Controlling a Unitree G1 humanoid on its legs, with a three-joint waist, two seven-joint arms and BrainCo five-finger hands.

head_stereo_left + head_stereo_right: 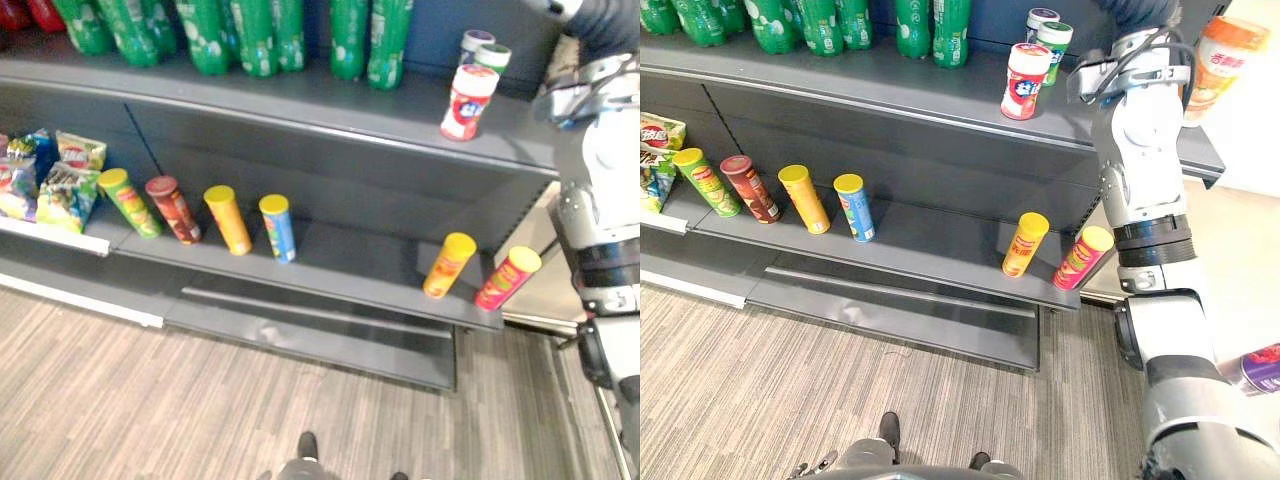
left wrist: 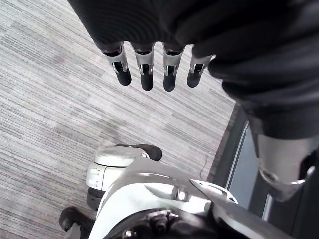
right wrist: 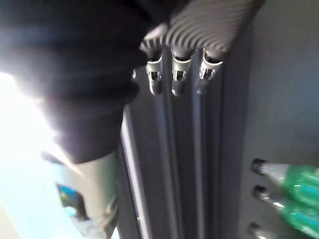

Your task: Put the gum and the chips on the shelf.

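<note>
1. Left eye view:
   - The gum tub (image 1: 468,101) is white with a red label and a pale lid. It stands on the upper shelf (image 1: 300,112) near its right end, with two smaller tubs (image 1: 486,50) just behind it.
   - The chip tubes (image 1: 228,219) stand in a row on the lower shelf (image 1: 340,268): green, dark red, yellow, and blue with a yellow lid.
   - Well apart from them, an orange tube (image 1: 449,264) and a red tube (image 1: 508,277) stand at the shelf's right end, close to its front edge.
   - Green bottles (image 1: 240,35) line the back of the upper shelf, and snack bags (image 1: 50,180) sit far left.
   - The upper shelf is bare in front of the bottles, left of the gum. The lower shelf is bare between the blue tube and the orange tube.

2. Right eye view:
   - The right arm rises in front of the shelf's right end, past the red tube.
   - An orange-lidded jar (image 1: 1225,65) shows just beside the wrist. Whether it rests on anything I cannot tell.

3. Left wrist view:
   - The left hand (image 2: 147,69) hangs over the striped floor (image 2: 50,109).
   - Its fingers are straight and slightly spread, and they hold nothing.

4. Right wrist view:
   - The right hand (image 3: 180,74) hangs close to a dark shelf panel, near the green bottles.
   - Its fingers are straight and side by side, with nothing between them.
</note>
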